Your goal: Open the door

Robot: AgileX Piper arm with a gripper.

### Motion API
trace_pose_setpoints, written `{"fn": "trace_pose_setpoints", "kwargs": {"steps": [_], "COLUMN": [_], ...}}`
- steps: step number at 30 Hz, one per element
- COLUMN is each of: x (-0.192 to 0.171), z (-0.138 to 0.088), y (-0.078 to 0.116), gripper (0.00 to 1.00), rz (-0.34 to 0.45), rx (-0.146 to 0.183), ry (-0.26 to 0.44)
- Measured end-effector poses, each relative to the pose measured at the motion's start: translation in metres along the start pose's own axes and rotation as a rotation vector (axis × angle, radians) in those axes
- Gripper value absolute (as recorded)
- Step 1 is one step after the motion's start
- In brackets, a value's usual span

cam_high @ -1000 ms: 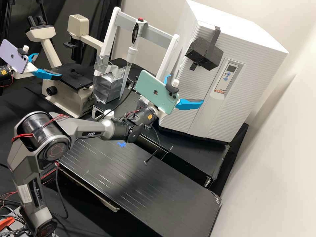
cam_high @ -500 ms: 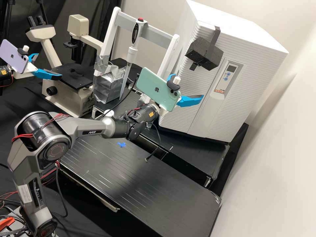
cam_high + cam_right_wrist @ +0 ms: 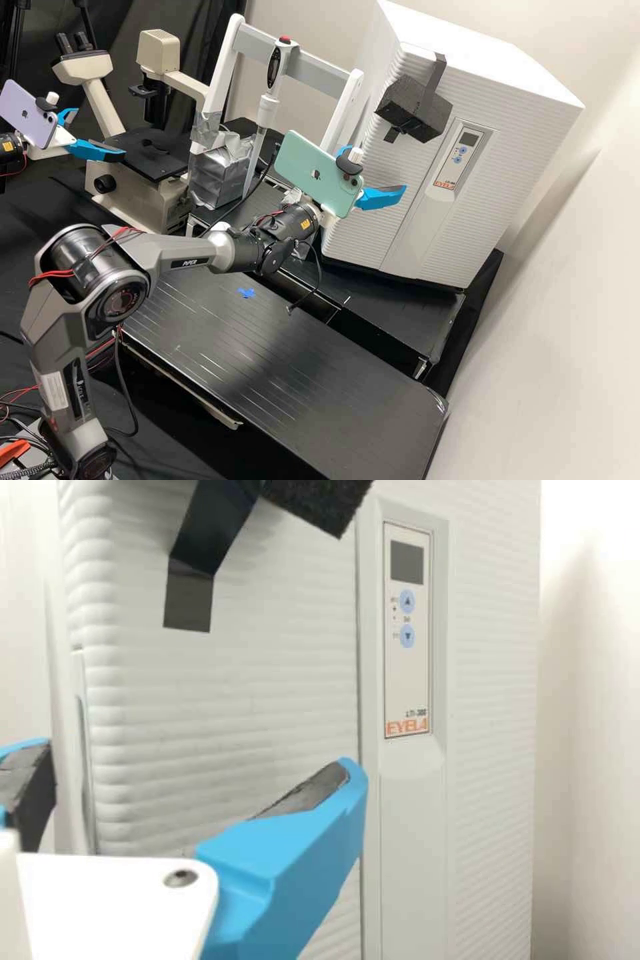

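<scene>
A robot's claw (image 3: 375, 171) hangs released — blue fingers (image 3: 381, 199) spread apart — near a white cabinet (image 3: 480, 60), its ribbed door (image 3: 417, 167) closed across the front, beside the control panel (image 3: 460, 157).

pincer (image 3: 378, 169), blue fingers (image 3: 383, 198) wide apart

Comprises a black rear platform (image 3: 407, 313) beneath the white cabinet (image 3: 533, 127) and a black front bench (image 3: 320, 400) on the cabinet's near side, separated by a dark gap (image 3: 360, 328). Supports directly, at rear: the cabinet, upright; a silver-taped block (image 3: 217, 180), left of the cabinet. Bears, at front: blue tape (image 3: 247, 293), nearer and left of the cabinet.
</scene>
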Motion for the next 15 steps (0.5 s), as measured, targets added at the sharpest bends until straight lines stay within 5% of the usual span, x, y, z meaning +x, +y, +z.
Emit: {"fn": "trace_pose_setpoints", "kwargs": {"steps": [9,15], "x": [0.0012,0.0010], "z": [0.0033,0.0048], "y": [-0.0012,0.0004], "gripper": [0.00,0.00], "rz": [0.003,-0.003], "rx": [0.016,-0.005], "ry": [-0.016,-0.013]}}
